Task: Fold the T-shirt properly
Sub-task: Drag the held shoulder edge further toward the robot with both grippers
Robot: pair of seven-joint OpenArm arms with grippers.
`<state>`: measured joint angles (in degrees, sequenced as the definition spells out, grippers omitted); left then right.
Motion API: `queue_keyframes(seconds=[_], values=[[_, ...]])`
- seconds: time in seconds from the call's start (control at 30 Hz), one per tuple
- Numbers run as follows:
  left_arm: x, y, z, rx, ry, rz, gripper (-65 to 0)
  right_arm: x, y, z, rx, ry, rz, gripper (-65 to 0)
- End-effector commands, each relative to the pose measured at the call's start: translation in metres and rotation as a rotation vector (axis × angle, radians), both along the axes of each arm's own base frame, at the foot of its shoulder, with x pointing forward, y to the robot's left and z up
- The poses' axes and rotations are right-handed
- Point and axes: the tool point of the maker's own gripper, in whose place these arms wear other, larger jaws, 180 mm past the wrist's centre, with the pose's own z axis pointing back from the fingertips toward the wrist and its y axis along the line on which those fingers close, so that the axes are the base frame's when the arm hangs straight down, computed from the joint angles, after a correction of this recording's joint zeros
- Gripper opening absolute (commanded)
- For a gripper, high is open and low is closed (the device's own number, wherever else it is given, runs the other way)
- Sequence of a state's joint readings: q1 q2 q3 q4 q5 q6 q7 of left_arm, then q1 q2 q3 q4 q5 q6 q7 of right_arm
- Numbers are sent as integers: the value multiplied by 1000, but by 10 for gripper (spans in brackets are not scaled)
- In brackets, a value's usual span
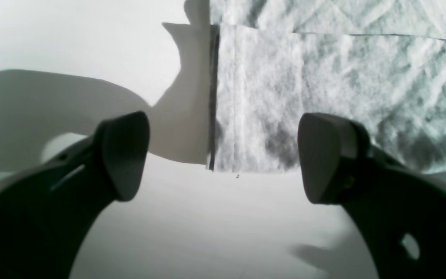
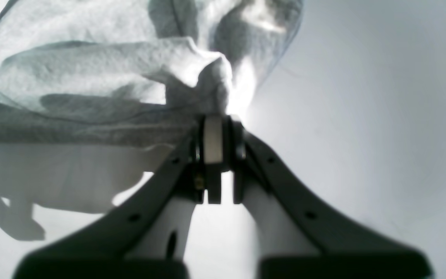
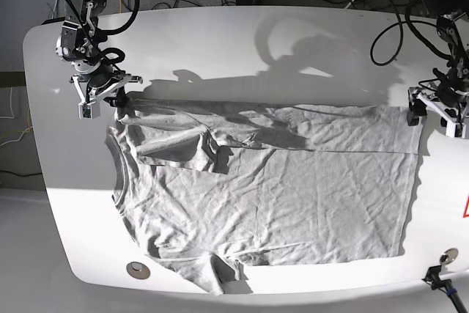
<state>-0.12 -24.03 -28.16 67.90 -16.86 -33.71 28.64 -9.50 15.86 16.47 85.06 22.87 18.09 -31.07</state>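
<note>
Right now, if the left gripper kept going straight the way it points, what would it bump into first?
Probably the T-shirt. The left gripper is open, one finger above the shirt and the other above bare white table, and the shirt's hemmed edge lies just ahead between them. Depth is unclear, so it might meet the table first.

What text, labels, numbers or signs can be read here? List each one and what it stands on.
None can be read.
T-shirt: only plain grey fabric shows; no lettering is visible in any view.
Table: a red mark sits at its right edge in the base view, cut off by the frame; it cannot be read as a word or number.
Left gripper and right gripper: no labels visible.
</note>
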Motion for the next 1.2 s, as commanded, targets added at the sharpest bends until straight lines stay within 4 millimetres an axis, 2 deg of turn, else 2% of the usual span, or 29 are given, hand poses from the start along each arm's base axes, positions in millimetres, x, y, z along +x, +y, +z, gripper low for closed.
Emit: queue_keyframes(seconds=[0.0, 0.2, 0.47, 0.53, 0.6, 0.73, 0.8, 0.9, 1.0, 1.17], values=[[14, 4, 14, 2, -45, -4, -79, 8, -4, 11, -8, -36, 4, -650], [21, 5, 1, -45, -20, 21, -79, 8, -4, 11, -8, -36, 4, -650], [28, -26, -30, -82, 39, -53, -97, 8, -4, 11, -8, -36, 4, -650], [27, -31, -34, -79, 52, -71, -207, 8, -4, 11, -8, -36, 4, -650], [24, -31, -36, -79, 58, -71, -374, 8, -4, 11, -8, -36, 4, -650], [14, -31, -44, -79, 81, -70, -650, 7, -4, 11, -8, -35, 3, -650], [14, -31, -44, -79, 83, -70, -650, 7, -4, 10, -8, -34, 3, -650], [0, -20, -48, -55, 112, -67, -650, 5, -4, 9, -7, -29, 4, -650], [-14, -19, -56, -52, 142, -72, -650, -2, -2, 8, -4, -23, 8, -650], [-49, -27, -61, -11, 181, -125, -650, -31, 2, 11, -35, -6, 38, -650]])
